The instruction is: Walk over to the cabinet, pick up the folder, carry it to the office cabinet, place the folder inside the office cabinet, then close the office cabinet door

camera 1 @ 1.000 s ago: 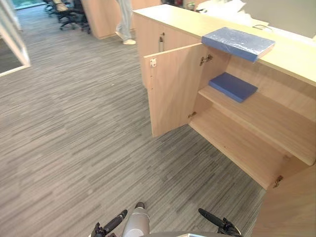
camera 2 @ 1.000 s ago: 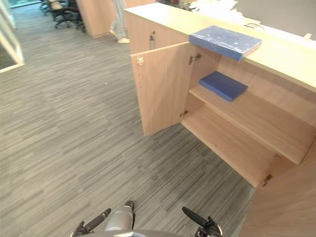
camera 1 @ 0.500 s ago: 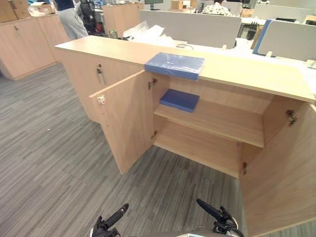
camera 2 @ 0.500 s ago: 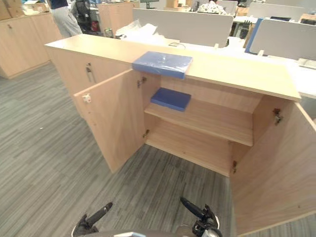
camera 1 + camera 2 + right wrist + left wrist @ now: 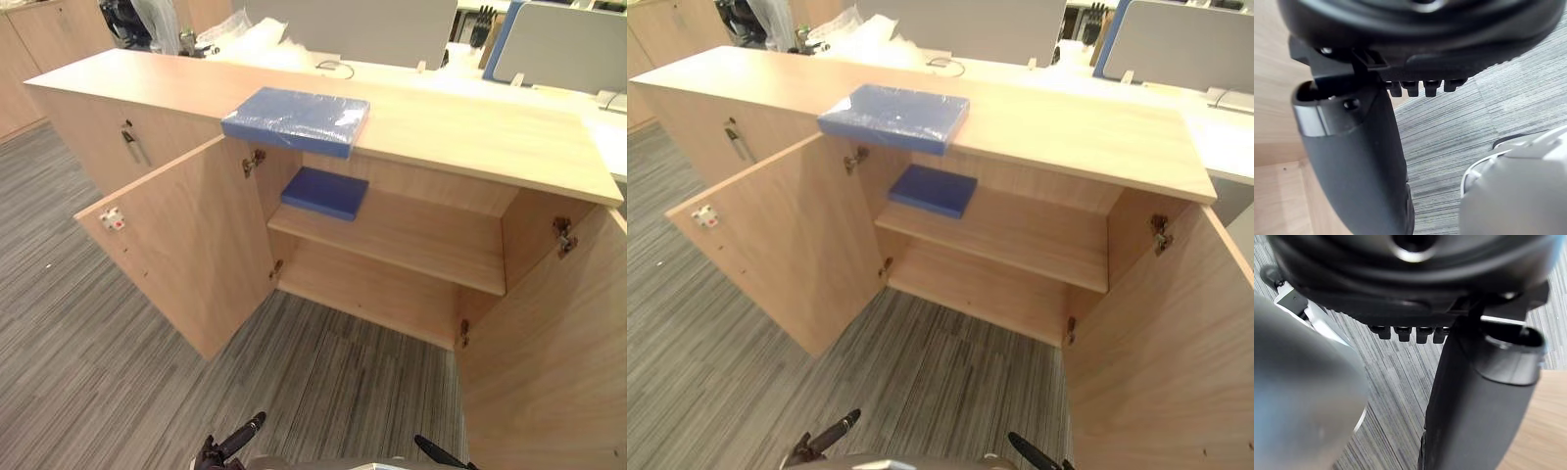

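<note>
Two blue folders lie ahead of us, and neither hand touches either one. The wrapped folder (image 5: pixel 294 119), covered in clear film, lies flat on the cabinet top (image 5: pixel 470 127) towards its left end, with its near edge at the top's front edge. The second folder (image 5: pixel 324 192) lies flat on the shelf (image 5: pixel 421 240) inside the cabinet (image 5: pixel 994 284), at the shelf's left end and just below the wrapped one.

Both cabinet doors stand wide open. The left door (image 5: pixel 186 245) swings out towards us on the left, and the right door (image 5: pixel 549 343) stands out on the right, its inner face turned to us. Below the shelf, the cabinet's lower compartment is bare wood.

Our left hand (image 5: pixel 233 446) hangs low at the near edge of the scene over the grey striped carpet (image 5: pixel 78 372), well apart from the cabinet. In its wrist view the thumb (image 5: pixel 1479 401) sticks out straight and the fingers (image 5: pixel 1403 333) show as a short row of tips, so the hand seems relaxed and spread, grasping nothing. Our right hand (image 5: pixel 1034 453) hangs likewise near us on the right, close to the right door. Its thumb (image 5: pixel 1356 161) is extended, its fingers (image 5: pixel 1422 88) are in a row, and it is empty too.
</note>
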Robot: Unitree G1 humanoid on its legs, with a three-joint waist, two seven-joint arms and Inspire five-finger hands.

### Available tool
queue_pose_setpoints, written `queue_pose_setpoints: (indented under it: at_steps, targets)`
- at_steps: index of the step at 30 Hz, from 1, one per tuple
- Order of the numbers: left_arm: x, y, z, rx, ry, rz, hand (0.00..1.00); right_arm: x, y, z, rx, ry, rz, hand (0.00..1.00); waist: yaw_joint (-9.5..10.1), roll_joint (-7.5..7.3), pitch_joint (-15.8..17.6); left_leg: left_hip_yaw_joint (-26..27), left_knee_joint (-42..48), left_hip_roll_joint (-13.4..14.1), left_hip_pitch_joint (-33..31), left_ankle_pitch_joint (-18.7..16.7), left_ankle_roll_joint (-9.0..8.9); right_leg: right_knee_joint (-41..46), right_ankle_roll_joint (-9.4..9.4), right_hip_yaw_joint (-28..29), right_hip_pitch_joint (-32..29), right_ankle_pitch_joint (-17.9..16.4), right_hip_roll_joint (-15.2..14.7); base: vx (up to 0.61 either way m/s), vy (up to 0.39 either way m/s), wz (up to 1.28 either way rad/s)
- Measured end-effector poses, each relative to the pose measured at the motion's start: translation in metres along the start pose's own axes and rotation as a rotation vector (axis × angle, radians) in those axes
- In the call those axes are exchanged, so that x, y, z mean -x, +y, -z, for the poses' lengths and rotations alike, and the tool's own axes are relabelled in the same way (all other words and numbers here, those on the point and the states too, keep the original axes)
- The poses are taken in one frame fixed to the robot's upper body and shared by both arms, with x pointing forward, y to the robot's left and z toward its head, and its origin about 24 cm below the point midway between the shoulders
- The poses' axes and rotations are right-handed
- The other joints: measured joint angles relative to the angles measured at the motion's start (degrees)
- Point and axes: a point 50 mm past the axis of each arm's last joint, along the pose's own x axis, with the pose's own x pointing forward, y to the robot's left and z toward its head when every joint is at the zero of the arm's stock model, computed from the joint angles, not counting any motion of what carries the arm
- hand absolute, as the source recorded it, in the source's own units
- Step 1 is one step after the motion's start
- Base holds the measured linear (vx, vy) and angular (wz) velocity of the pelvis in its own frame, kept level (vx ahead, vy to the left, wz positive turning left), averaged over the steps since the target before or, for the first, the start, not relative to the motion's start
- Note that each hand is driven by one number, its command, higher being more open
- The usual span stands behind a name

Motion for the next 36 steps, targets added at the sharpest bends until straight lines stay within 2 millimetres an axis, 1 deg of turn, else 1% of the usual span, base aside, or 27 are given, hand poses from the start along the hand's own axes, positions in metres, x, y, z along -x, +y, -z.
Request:
queue_pose_setpoints:
  at_steps: [2,3,4,5,6,7,8,9,10,12,13,15,16,17,19,20,21,23,24,25,26,27,28,30,31,33,36]
  targets:
    - [-0.001,-0.002,-0.006,-0.001,-0.023,0.008,1.00,0.000,0.007,-0.003,0.023,-0.006,-0.022,1.00,0.48,-0.75,0.13,4.16,3.87,-0.19,-3.83,-2.03,2.85,-3.20,0.56,2.60,3.38,0.34,-0.39,0.32,0.104,-0.58]
    - [-0.002,-0.002,-0.011,-0.006,-0.039,0.014,1.00,0.000,0.012,-0.003,0.033,-0.006,-0.035,1.00,1.16,-1.85,0.33,5.99,2.73,-1.14,-6.35,-4.23,4.68,-5.33,1.35,4.43,5.45,0.82,-1.48,0.41,0.209,-0.84]
    - [-0.003,-0.005,-0.020,-0.003,-0.074,0.023,1.00,-0.001,0.022,-0.005,0.030,-0.007,-0.057,1.00,2.37,-3.36,0.87,7.68,-1.07,-3.06,-9.77,-7.14,6.83,-7.14,2.13,6.85,7.65,1.40,-3.76,0.41,0.242,-0.87]
    - [-0.003,-0.006,-0.024,-0.007,-0.087,0.026,1.00,-0.001,0.027,-0.007,0.031,-0.007,-0.066,1.00,2.55,-3.82,1.14,7.82,-4.28,-4.14,-10.97,-7.59,7.21,-7.32,2.43,7.60,8.18,1.57,-4.87,0.32,0.264,-0.87]
    - [-0.004,-0.007,-0.026,-0.034,-0.095,0.035,1.00,-0.002,0.034,-0.011,0.035,-0.008,-0.083,1.00,2.57,-4.00,1.22,6.54,-16.66,-6.33,-11.77,-6.41,7.76,-6.75,3.28,8.87,8.61,2.03,-6.69,0.26,0.241,-0.59]
    - [-0.003,-0.009,-0.024,-0.050,-0.090,0.042,1.00,-0.002,0.036,-0.012,0.046,-0.013,-0.090,1.00,2.60,-3.08,0.74,4.83,-24.73,-6.80,-11.47,-2.98,8.27,-6.52,4.32,9.37,8.48,2.56,-6.72,0.34,0.350,-0.74]
    - [-0.002,-0.008,-0.015,-0.055,-0.066,0.041,1.00,-0.002,0.037,-0.015,0.061,-0.019,-0.095,1.00,3.21,-1.63,0.14,2.70,-30.50,-6.87,-10.37,4.25,5.86,-6.24,6.16,10.58,8.97,2.74,-6.72,0.38,0.321,-0.54]
    - [-0.004,-0.005,-0.021,-0.055,-0.071,0.026,1.00,0.000,0.049,-0.007,0.066,0.000,-0.128,1.00,3.16,-3.94,-0.54,4.01,-32.67,-8.88,-8.81,4.32,6.49,-6.70,6.96,11.02,8.64,4.34,-9.34,0.47,0.344,-0.45]
    - [-0.005,-0.006,-0.025,-0.057,-0.086,0.024,1.00,0.001,0.059,-0.009,0.063,-0.002,-0.157,1.00,2.87,-5.05,-1.21,2.95,-33.34,-9.62,-8.48,4.36,6.55,-7.95,6.21,12.38,7.22,6.47,-9.41,0.38,0.224,-0.24]
    - [-0.006,-0.004,-0.025,-0.074,-0.070,0.020,1.00,0.002,0.071,-0.013,0.056,-0.015,-0.185,1.00,2.91,-5.51,-1.43,3.49,-33.96,-10.66,-6.73,4.30,6.61,-7.59,5.85,12.97,6.41,9.52,-10.55,0.32,0.201,-0.43]
    - [-0.006,0.001,-0.019,-0.088,-0.046,0.008,1.00,0.003,0.075,-0.014,0.053,-0.022,-0.196,1.00,3.28,-5.68,-1.84,4.26,-36.61,-11.42,-3.55,4.29,6.67,-6.67,6.97,14.78,6.39,11.39,-11.88,0.30,0.177,-0.61]
    - [-0.006,0.002,-0.016,-0.086,-0.032,0.003,1.00,0.003,0.076,-0.014,0.052,-0.029,-0.200,1.00,3.86,-5.55,-1.89,5.81,-40.09,-11.78,0.23,4.25,7.25,-4.54,6.75,16.14,6.14,12.33,-13.08,0.20,0.143,-0.71]
    - [-0.005,0.001,-0.013,-0.108,-0.027,0.016,1.00,0.004,0.077,-0.014,0.079,-0.032,-0.205,1.00,4.43,-4.74,-1.70,8.38,-44.76,-12.76,5.04,4.11,8.39,5.23,6.70,17.39,1.66,12.82,-15.76,0.11,0.124,-0.76]
    - [-0.005,0.001,-0.012,-0.113,-0.024,0.020,1.00,0.003,0.076,-0.014,0.088,-0.034,-0.205,1.00,4.44,-4.42,-1.69,8.72,-45.61,-13.08,5.90,3.92,8.72,9.49,5.83,17.68,-0.54,13.37,-16.43,0.06,0.098,-0.76]
    - [-0.004,-0.003,-0.008,-0.120,-0.011,0.042,1.00,0.002,0.073,-0.023,0.116,-0.062,-0.202,1.00,3.99,-3.15,-0.98,9.95,-47.08,-13.54,8.71,3.84,9.58,20.76,1.68,18.03,-5.92,17.04,-18.50,0.04,0.061,-0.27]
    - [-0.003,-0.002,-0.007,-0.123,-0.009,0.045,1.00,0.002,0.072,-0.024,0.113,-0.069,-0.200,1.00,3.71,-2.73,-0.70,10.10,-47.30,-13.51,9.46,3.75,9.78,22.36,1.52,17.53,-6.17,16.89,-18.91,0.04,0.031,-0.15]
    - [-0.003,0.000,-0.007,-0.121,-0.008,0.042,1.00,0.002,0.073,-0.023,0.111,-0.069,-0.200,1.00,3.58,-2.78,-0.80,10.52,-47.89,-13.45,10.68,3.68,9.88,23.29,1.93,15.63,-6.98,15.05,-19.83,0.04,0.006,-0.13]
    - [-0.003,0.003,-0.005,-0.093,-0.002,0.036,1.00,0.003,0.075,-0.023,0.125,-0.075,-0.208,1.00,3.38,-2.65,-0.90,10.81,-48.72,-12.70,11.75,3.68,9.81,21.71,2.21,12.02,-7.34,11.57,-19.55,0.02,-0.088,-0.19]
    - [-0.002,0.002,-0.003,-0.077,0.003,0.039,1.00,0.003,0.075,-0.023,0.125,-0.073,-0.210,1.00,3.20,-2.42,-0.96,10.83,-49.00,-11.64,11.81,3.71,8.95,17.32,4.00,11.37,-6.71,8.52,-17.91,0.01,-0.177,-0.18]
    - [-0.002,0.002,-0.003,-0.064,0.006,0.044,1.00,0.003,0.076,-0.022,0.126,-0.071,-0.212,1.00,3.16,-2.47,-1.06,10.77,-48.74,-11.17,11.28,3.64,8.46,13.02,4.70,11.66,-6.20,7.58,-16.36,0.03,-0.240,-0.08]
    - [-0.003,0.003,-0.003,-0.022,0.012,0.048,1.00,0.003,0.075,-0.021,0.127,-0.065,-0.211,1.00,2.76,-3.65,-1.26,10.02,-48.28,-11.30,10.24,3.56,7.35,4.85,6.51,12.09,-2.65,5.86,-14.42,0.02,-0.244,0.00]
    - [-0.003,0.002,-0.005,-0.004,0.010,0.065,1.00,0.002,0.073,-0.016,0.128,-0.044,-0.203,1.00,2.75,-3.61,-1.21,8.95,-48.98,-10.97,9.68,3.80,6.84,-1.63,7.70,11.50,-0.13,5.11,-13.09,0.03,-0.303,0.07]
    - [-0.002,-0.002,-0.001,0.008,0.022,0.084,1.00,0.000,0.066,-0.020,0.134,-0.047,-0.181,1.00,2.52,-2.95,-1.14,7.26,-50.46,-10.38,9.79,4.62,6.61,-4.85,7.75,10.39,1.19,5.36,-11.71,0.02,-0.252,0.10]
    - [-0.001,-0.003,0.001,0.051,0.030,0.091,1.00,-0.001,0.052,-0.017,0.141,-0.037,-0.148,1.00,2.27,-2.68,-1.33,6.07,-53.15,-9.31,11.17,6.02,5.23,-6.43,7.25,9.03,2.77,5.85,-10.30,0.03,-0.205,0.26]
    - [-0.001,-0.004,0.000,0.089,0.026,0.102,1.00,-0.001,0.044,-0.010,0.144,-0.020,-0.129,1.00,2.48,-2.96,-1.77,5.53,-55.14,-8.49,12.04,6.84,4.25,-7.91,6.95,8.53,3.59,6.13,-9.28,0.03,-0.162,0.22]
    - [0.000,-0.007,-0.005,0.134,0.003,0.135,1.00,0.000,0.039,-0.002,0.144,0.001,-0.118,1.00,2.40,-3.38,-2.56,5.12,-57.80,-7.34,12.13,8.29,3.49,-10.00,6.41,8.15,3.63,7.22,-7.59,0.03,-0.151,0.10]
    - [0.005,-0.022,-0.021,0.217,-0.068,0.235,1.00,0.000,0.035,0.003,0.137,0.022,-0.109,1.00,2.26,-4.00,-2.32,4.45,-59.96,-6.78,13.05,9.45,3.61,-12.58,6.15,7.34,4.98,8.48,-6.60,0.02,-0.060,0.09]
